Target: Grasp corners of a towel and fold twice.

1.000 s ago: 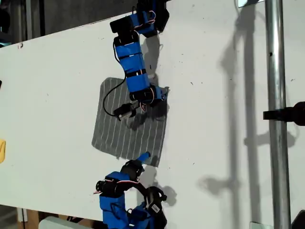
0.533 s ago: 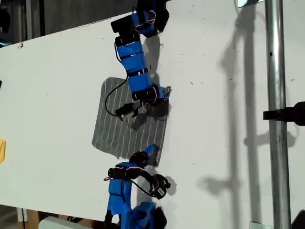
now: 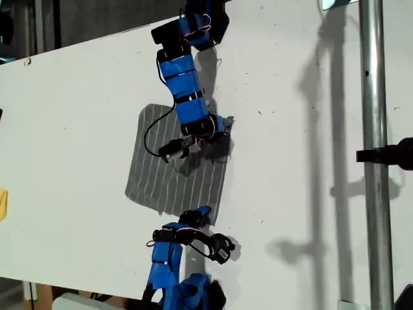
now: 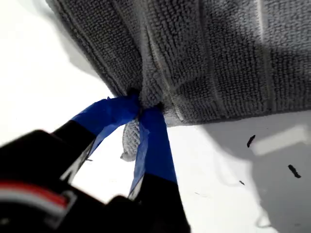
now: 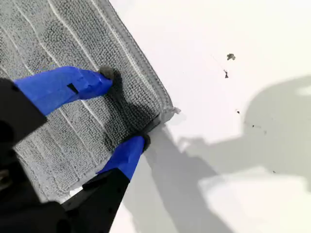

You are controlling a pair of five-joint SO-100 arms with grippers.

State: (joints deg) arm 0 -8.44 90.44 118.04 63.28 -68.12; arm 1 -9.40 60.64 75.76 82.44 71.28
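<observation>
Exterior view: towel (image 3: 175, 165) lies flat mid-tabletop (image 3: 77, 116), 2 blue arms over adjacent corners.

First wrist view: my first gripper (image 4: 143, 110) has its fingers (image 4: 112, 111) pinched tight on a bunched towel corner (image 4: 131, 138).

Second wrist view: my second gripper (image 5: 124, 109) has fingers (image 5: 73, 85) spread, straddling a flat corner (image 5: 165, 109), tips touching cloth.

The towel (image 3: 175, 169) is a thin grey cloth with narrow white pinstripes, roughly square, spread mostly flat on a white surface and turned slightly askew in the exterior view. Its weave looks looped and nubbly up close (image 4: 204, 58), with a stitched hem along the edges (image 5: 141, 73). 1 corner (image 4: 130, 141) is bunched and lifted off the surface, its tip hanging down. Another corner (image 5: 167, 110) lies flat, its tip slightly frayed.
</observation>
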